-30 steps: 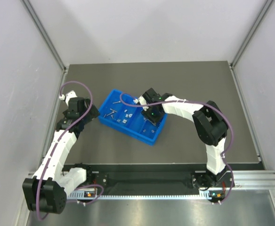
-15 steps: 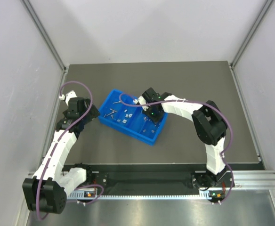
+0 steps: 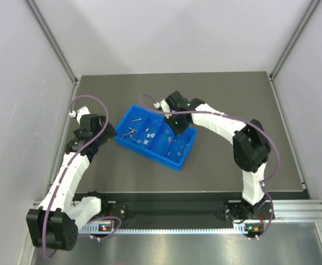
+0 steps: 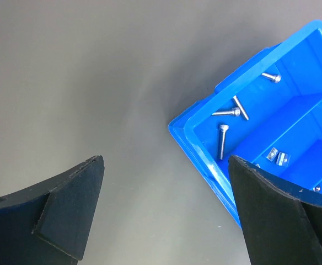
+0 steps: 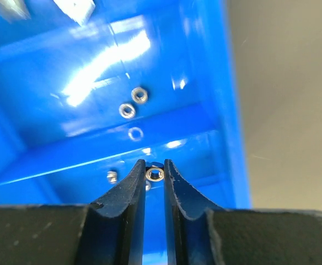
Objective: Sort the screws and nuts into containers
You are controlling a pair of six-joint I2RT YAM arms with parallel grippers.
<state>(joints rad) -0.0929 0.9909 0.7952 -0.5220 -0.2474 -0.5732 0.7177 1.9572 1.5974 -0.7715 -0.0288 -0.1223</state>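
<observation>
Evidently the right jaws are clamped on one nut point(image 5: 155, 174) at their tips — hole facing the wrist — over the right end of the tray point(image 5: 227, 110), loose nuts point(image 5: 127, 111) lying below and just ahead; the left jaws, wide apart, stand off the corner holding screws point(image 4: 222, 141).

Blue tray point(image 3: 148, 154), rect. plastic, sits skewed, split by dividers into compartments. Left-end compartment: four silver screws point(image 4: 222, 141) lying flat, two touching in a V by the wall. Next one along: small blocky nuts point(image 4: 277, 158) on the floor. Compartment before the right-end one: two round nuts point(image 5: 139, 95) flat, side by side, holes up; one nut point(image 5: 155, 174) pinched between right gripper point(image 5: 153, 165) tips
</observation>
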